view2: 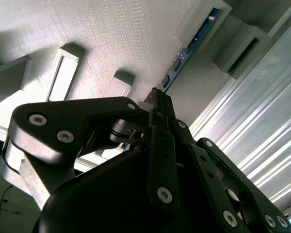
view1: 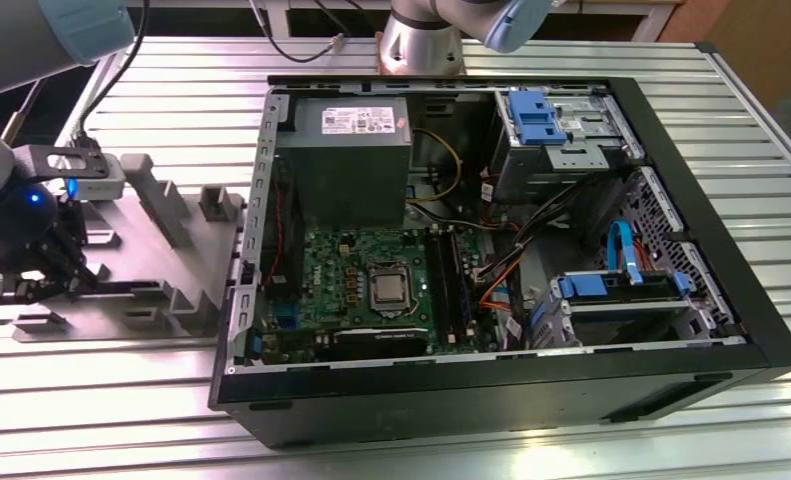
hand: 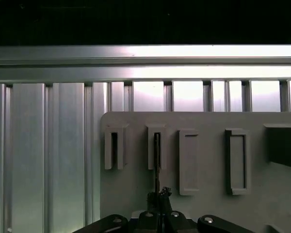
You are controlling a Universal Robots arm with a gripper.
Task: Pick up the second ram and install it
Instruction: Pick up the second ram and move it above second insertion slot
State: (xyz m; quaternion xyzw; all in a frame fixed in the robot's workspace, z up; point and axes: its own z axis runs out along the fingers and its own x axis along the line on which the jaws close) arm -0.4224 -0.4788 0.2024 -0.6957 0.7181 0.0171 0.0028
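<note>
Gripper [view1: 51,280] low at the exterior view's left, down on the grey fixture [view1: 155,250] that lies on the slatted metal table [view1: 168,420]. Open computer case [view1: 502,400] just beside the fixture, toward the exterior view's right; the two are near but apart. Gripper is on the fixture side, well apart from the case's board.

Second wrist view: the second ram [view2: 189,48] stands on its thin edge in the fixture, long axis running straight away from the fingertips [view2: 157,99] across the grey base. Looks dark and flat, a narrow strip with small blue glints along the upper edge. Far end sits in a slotted grey block. Near end runs on past the fingertips, which are drawn together on its middle.

First wrist view: the stick shows edge-on as one thin dark line [hand: 156,160], upright, in line with the gripper's centre. It passes through the slot of the second block counted from the fixture's table-side edge. Black fingers [hand: 153,198] close in on either side of its middle, pinching it.
</note>
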